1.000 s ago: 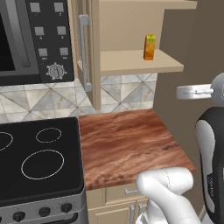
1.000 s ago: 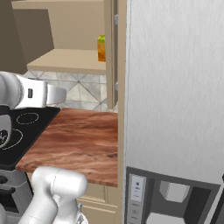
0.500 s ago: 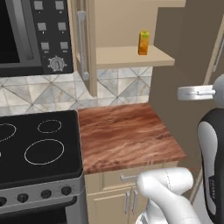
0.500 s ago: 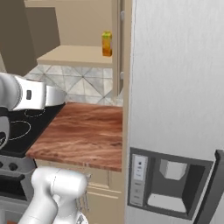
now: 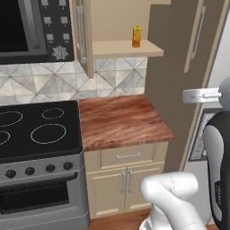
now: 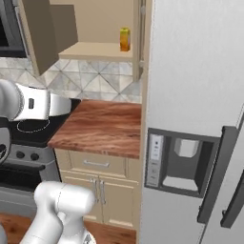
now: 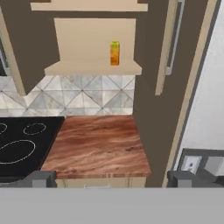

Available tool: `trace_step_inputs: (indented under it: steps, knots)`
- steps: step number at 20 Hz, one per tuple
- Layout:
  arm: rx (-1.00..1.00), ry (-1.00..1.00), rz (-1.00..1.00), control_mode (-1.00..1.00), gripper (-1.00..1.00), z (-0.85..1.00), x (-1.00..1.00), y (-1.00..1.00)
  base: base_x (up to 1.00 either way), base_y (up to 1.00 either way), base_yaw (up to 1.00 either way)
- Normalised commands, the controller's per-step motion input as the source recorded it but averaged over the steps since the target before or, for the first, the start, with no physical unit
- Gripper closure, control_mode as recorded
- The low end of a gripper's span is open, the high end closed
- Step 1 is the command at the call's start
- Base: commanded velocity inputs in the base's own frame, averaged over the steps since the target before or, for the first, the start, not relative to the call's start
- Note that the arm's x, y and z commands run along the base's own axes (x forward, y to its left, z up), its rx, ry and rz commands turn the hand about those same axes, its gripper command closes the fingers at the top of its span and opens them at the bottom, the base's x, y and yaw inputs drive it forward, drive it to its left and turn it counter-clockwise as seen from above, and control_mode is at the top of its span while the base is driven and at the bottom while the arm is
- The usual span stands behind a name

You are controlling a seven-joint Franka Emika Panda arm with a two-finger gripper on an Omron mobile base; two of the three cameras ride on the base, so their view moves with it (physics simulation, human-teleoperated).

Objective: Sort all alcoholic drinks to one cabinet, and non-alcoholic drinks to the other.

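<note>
The orange-yellow carton [image 5: 136,36] [image 6: 125,39] [image 7: 114,53] stands upright on the pale shelf [image 5: 123,48] [image 7: 94,68] of the open tan wall cabinet [image 7: 94,39], toward the shelf's right side. Below it lies the bare wooden counter [image 5: 121,119] [image 6: 102,126] [image 7: 98,144], with the black stovetop [image 5: 38,130] [image 7: 22,144] just beside it on the left. The gripper [image 7: 111,178] hangs in front of the counter, its jaws spread wide and holding nothing.

glossy white rounded arm [image 5: 173,197], dark joints, grey tool tips [image 7: 41,178]
</note>
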Motion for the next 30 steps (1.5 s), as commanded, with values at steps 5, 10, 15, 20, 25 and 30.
trace_step_inputs:
  steps: [5,10,15,20,25,30]
  knots:
    - [0.00,0.00,0.00,1.00,-1.00,0.00,0.00,0.00,-0.53,0.34,0.00]
    - [0.00,0.00,0.00,1.00,-1.00,0.00,0.00,0.00,-0.34,0.53,-0.01]
    - [0.00,0.00,0.00,1.00,-1.00,0.00,0.00,0.00,-0.14,0.63,-0.03]
    - [0.00,0.00,0.00,1.00,-1.00,0.00,0.00,0.00,-0.13,0.66,-0.04]
    - [0.00,0.00,0.00,1.00,-1.00,0.00,0.00,0.00,-0.10,0.67,-0.05]
    - [0.00,0.00,0.00,1.00,-1.00,0.00,0.00,0.00,-0.10,0.63,-0.06]
